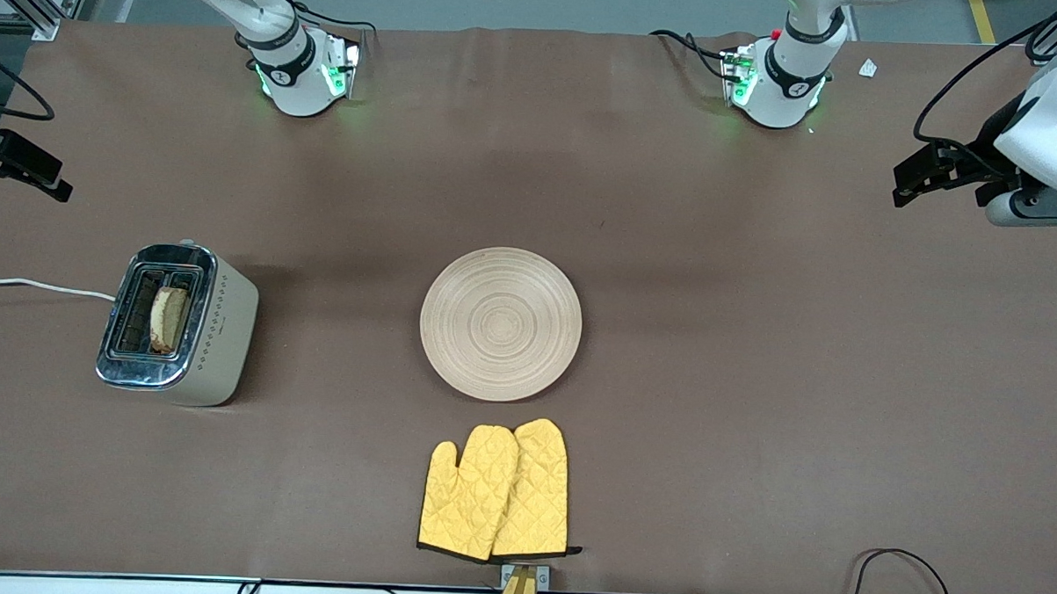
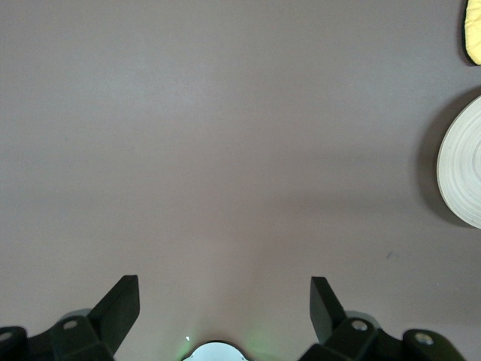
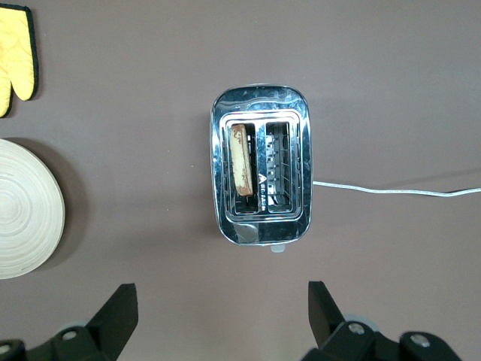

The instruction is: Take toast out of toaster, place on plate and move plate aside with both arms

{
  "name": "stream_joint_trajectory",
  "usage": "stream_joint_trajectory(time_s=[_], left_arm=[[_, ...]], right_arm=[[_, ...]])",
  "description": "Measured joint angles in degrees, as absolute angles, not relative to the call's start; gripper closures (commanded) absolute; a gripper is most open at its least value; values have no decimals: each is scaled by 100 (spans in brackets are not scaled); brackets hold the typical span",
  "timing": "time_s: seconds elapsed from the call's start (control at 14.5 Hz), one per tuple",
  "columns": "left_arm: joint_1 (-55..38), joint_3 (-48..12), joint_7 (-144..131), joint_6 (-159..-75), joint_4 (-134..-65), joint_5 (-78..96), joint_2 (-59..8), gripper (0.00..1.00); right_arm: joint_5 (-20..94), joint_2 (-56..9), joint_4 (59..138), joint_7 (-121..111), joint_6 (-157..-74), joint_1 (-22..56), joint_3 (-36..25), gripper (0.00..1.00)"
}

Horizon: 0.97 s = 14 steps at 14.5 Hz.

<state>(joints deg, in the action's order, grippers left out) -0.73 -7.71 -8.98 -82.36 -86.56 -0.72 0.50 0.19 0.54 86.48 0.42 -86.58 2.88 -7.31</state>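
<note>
The toast (image 1: 169, 318) stands upright in one slot of the silver toaster (image 1: 176, 324) toward the right arm's end of the table. It also shows in the right wrist view (image 3: 242, 159). The round light-wood plate (image 1: 500, 322) lies bare at the table's middle. My right gripper (image 1: 32, 170) is open and empty, up in the air over the tablecloth beside the toaster (image 3: 261, 177); its own view shows it (image 3: 222, 293) spread wide. My left gripper (image 1: 903, 183) is open and empty over bare cloth at the left arm's end, as its own view shows (image 2: 223, 289).
Two yellow quilted oven mitts (image 1: 497, 489) lie nearer to the front camera than the plate. The toaster's white cord (image 1: 36, 286) runs off the table's edge. Cables (image 1: 906, 574) lie at the front edge. The plate's rim (image 2: 462, 165) and a mitt (image 2: 473, 34) show in the left wrist view.
</note>
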Motion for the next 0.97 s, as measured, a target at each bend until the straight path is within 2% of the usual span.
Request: stream_joint_trajectory(time_s=[0.97], left_arm=[[-70,-766,-895,-8236,-8599,-72,27,0]], right_arm=[[23,54,8648,41,-8661,298,-705,0]])
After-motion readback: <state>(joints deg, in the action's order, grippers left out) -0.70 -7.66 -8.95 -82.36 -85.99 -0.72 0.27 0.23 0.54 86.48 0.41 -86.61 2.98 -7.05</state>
